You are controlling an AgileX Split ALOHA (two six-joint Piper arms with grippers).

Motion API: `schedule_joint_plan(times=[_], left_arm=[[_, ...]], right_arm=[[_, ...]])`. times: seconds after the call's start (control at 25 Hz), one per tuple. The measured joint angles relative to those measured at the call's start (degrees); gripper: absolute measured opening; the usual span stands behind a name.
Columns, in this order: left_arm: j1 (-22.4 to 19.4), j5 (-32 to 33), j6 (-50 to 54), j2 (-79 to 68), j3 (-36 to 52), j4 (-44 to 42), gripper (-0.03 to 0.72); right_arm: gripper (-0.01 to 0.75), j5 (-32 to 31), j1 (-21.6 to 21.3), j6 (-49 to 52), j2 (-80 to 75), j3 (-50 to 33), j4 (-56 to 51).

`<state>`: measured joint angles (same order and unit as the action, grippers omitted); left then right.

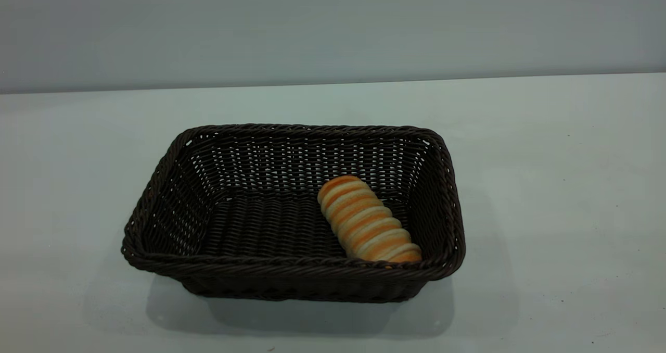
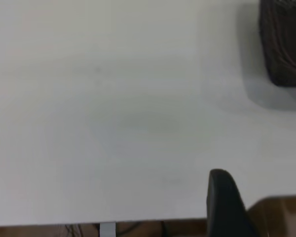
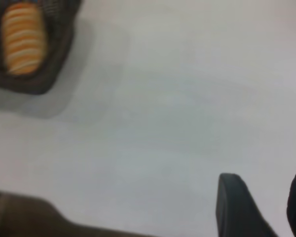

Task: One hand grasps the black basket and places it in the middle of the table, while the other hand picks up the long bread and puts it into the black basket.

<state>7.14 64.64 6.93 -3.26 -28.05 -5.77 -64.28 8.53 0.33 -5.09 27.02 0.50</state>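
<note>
Striped long bread (image 1: 367,221) lies in the black basket (image 1: 171,186), far from right fingers (image 3: 237,205).

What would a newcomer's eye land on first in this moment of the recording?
The black basket sits near the middle of the table, and the long bread lies inside it, slanted along its right-hand wall. No arm shows in the exterior view; each wrist view shows its own gripper near the table edge and part of the basket, the right gripper open and away from the basket.
</note>
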Motion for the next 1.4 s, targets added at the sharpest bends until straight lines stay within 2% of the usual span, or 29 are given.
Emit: schedule_joint_plan(times=[0.16, 0.28, 0.48, 1.4], left_arm=[[-2.99, 0.3, 0.0, 3.42, 0.0, 0.0, 0.432], [-4.43, 0.42, 0.0, 4.35, 0.0, 0.05, 0.432], [-5.89, 0.42, 0.0, 4.41, 0.0, 0.12, 0.432], [-5.89, 0.42, 0.0, 4.41, 0.0, 0.14, 0.432]], right_arm=[[0.238, 0.0, -6.32, 0.0, 0.0, 0.0, 0.0], [0.238, 0.0, -8.56, 0.0, 0.0, 0.0, 0.0], [0.238, 0.0, -8.46, 0.0, 0.0, 0.0, 0.0], [0.238, 0.0, -8.46, 0.0, 0.0, 0.0, 0.0]])
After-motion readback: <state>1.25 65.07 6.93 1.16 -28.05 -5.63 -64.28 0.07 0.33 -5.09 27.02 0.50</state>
